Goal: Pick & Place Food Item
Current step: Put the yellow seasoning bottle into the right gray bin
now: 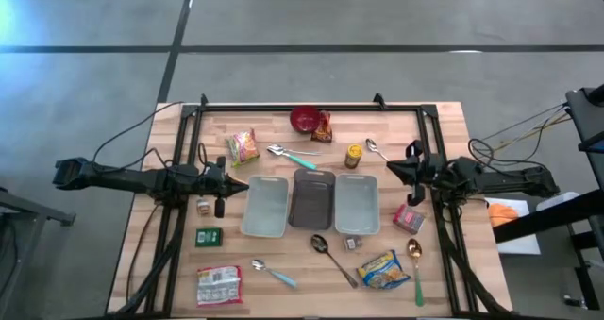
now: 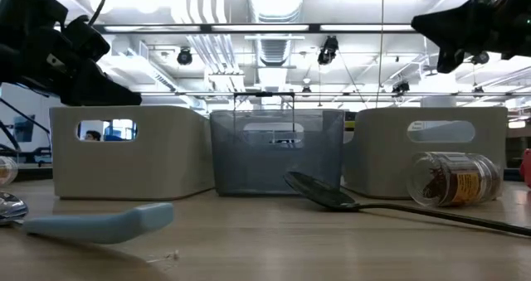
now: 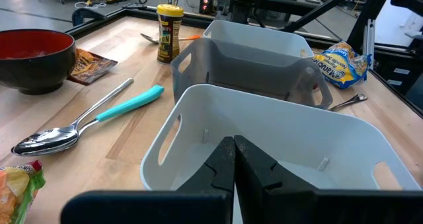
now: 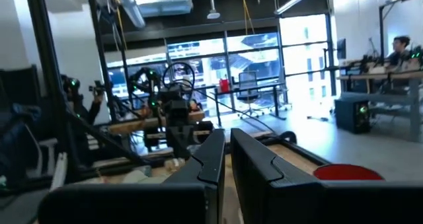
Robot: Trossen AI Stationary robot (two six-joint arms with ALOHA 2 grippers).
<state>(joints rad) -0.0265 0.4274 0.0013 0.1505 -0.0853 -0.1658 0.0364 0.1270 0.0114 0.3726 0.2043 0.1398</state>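
White bin (image 3: 277, 141) empty; grey bin (image 3: 258, 69) behind, empty.

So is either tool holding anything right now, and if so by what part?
Nothing is held. The left tool is shut and empty above the near white bin; the right tool is shut and empty too.

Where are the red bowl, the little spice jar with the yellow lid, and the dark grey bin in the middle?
red bowl (image 1: 304, 119), high view, on its inside.
spice jar (image 1: 353, 156), high view, on its yellow lid.
dark grey bin (image 1: 312, 199), high view, on its bare floor.
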